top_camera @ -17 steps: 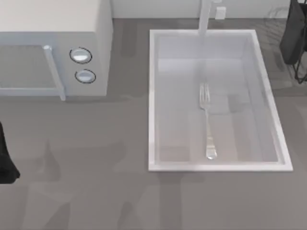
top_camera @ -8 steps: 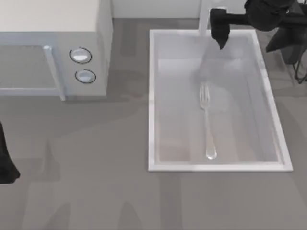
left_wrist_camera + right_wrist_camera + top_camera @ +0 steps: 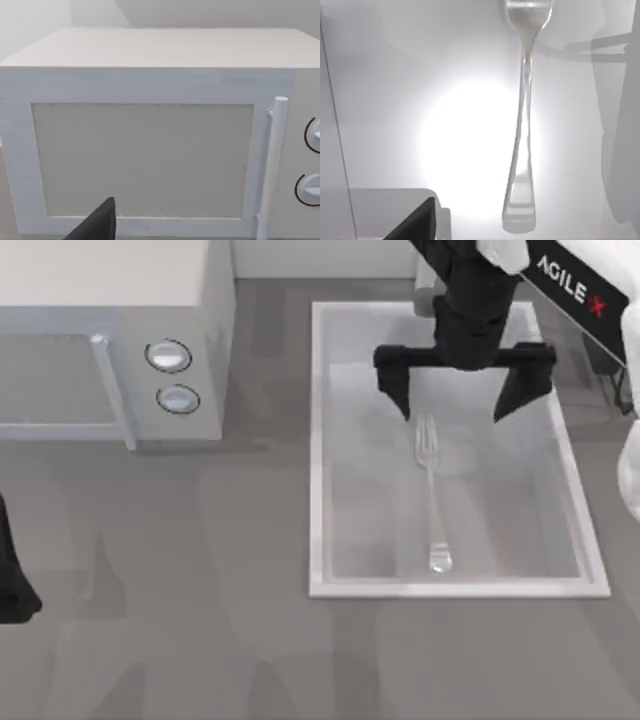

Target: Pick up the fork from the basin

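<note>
On the flat floor of the basin [image 3: 318, 440], at the right side of the table, the fork [image 3: 430, 490] lies with its tines toward the far end and its rounded handle end near the front rim. It looks like a thin, stiff piece of polished metal, light but probably slippery, and it lies so flat that there is little edge to catch. The narrow neck just behind the tines, or the middle of the handle, seems the best place to pinch it across its width.

The right gripper [image 3: 465, 400] hangs over the far part of the basin, above the tines, jaws spread very wide, one finger on either side of the fork's line, and holding nothing. The left gripper [image 3: 97, 225] is parked at the table's left edge, facing the microwave [image 3: 150, 150].
</note>
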`<state>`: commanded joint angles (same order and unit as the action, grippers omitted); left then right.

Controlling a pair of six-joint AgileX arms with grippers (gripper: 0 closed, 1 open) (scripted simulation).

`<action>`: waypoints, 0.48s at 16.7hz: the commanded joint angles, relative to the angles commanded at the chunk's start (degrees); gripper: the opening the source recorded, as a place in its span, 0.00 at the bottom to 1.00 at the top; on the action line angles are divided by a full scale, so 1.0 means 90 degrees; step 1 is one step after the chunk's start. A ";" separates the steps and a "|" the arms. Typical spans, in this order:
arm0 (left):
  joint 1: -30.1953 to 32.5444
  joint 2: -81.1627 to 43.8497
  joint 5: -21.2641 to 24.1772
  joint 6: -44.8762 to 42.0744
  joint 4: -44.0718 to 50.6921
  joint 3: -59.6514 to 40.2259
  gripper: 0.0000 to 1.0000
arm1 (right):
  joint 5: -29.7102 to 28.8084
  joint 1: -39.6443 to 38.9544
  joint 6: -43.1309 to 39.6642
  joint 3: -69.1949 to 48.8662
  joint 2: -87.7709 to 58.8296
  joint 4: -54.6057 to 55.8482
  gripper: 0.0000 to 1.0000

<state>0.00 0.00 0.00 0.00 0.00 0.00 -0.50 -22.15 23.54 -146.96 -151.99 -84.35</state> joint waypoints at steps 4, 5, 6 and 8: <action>0.0000 0.0000 0.0000 0.0000 0.0000 0.0000 1.00 | 0.0000 -0.0018 0.0018 -0.0113 -0.0117 -0.0065 1.00; 0.0000 0.0000 0.0000 0.0000 0.0000 0.0000 1.00 | 0.0000 -0.0018 0.0018 -0.0113 -0.0117 -0.0065 1.00; 0.0000 0.0000 0.0000 0.0000 0.0000 0.0000 1.00 | 0.0002 0.0018 0.0012 -0.0098 -0.0127 -0.0054 1.00; 0.0000 0.0000 0.0000 0.0000 0.0000 0.0000 1.00 | 0.0000 0.0016 0.0014 -0.0184 -0.0211 -0.0083 1.00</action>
<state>0.00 0.00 0.00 0.00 0.00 0.00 -0.50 -22.01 23.66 -148.62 -153.89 -85.09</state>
